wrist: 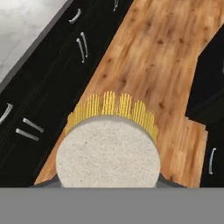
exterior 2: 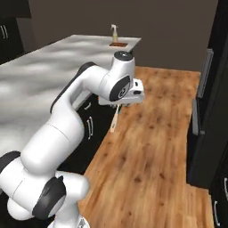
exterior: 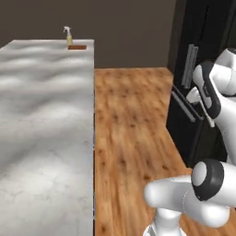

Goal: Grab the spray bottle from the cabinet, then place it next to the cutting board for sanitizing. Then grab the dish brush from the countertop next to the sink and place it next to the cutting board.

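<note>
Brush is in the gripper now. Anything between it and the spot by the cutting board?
Nothing visible. The gripper holds the dish brush over the wooden floor, beside the island slab. The cutting board and spray bottle sit at the slab's far end; the surface between looks bare.

No text, label, brand, number or sign can be read anywhere: the spray bottle (exterior 2: 114, 33), the cutting board (exterior 2: 117, 44), the dish brush (wrist: 109, 144) and the dark cabinet (exterior: 198, 69) fronts all show plain surfaces
</note>
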Tool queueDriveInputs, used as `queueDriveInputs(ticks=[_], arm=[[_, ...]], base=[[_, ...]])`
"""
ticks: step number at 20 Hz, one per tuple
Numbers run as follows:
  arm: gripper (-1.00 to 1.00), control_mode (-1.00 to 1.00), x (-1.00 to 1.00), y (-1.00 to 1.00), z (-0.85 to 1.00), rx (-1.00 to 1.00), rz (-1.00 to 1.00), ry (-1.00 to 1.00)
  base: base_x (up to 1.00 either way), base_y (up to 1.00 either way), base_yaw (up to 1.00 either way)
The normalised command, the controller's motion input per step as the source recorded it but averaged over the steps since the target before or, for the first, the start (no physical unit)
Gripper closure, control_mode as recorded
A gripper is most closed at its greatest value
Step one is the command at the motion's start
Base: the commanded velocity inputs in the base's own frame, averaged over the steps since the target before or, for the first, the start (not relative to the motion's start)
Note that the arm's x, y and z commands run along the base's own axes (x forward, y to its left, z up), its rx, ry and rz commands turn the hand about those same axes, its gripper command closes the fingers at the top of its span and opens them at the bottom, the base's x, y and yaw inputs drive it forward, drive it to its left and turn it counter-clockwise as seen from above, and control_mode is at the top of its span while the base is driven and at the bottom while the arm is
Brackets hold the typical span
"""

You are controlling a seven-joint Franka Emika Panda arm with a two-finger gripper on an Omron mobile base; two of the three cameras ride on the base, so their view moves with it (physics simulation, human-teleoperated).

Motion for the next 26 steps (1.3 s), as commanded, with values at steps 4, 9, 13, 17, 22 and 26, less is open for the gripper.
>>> queueDriveInputs(ticks=[4, 9, 13, 17, 22, 26], arm=[[1.0, 1.0, 0.0, 0.0, 0.0, 0.0, 0.0, 0.0], [1.0, 1.0, 0.0, 0.0, 0.0, 0.0, 0.0, 0.0], [1.0, 1.0, 0.0, 0.0, 0.0, 0.0, 0.0, 0.0], [1.0, 1.0, 0.0, 0.0, 0.0, 0.0, 0.0, 0.0], [1.0, 1.0, 0.0, 0.0, 0.0, 0.0, 0.0, 0.0], [1.0, 1.0, 0.0, 0.0, 0.0, 0.0, 0.0, 0.0]], base=[[0.87, -1.0, 0.42], [1.0, -1.0, 0.19], [1.0, -0.47, 0.02], [1.0, -0.11, 0.03], [1.0, -0.09, 0.08], [1.0, -0.03, 0.09]])
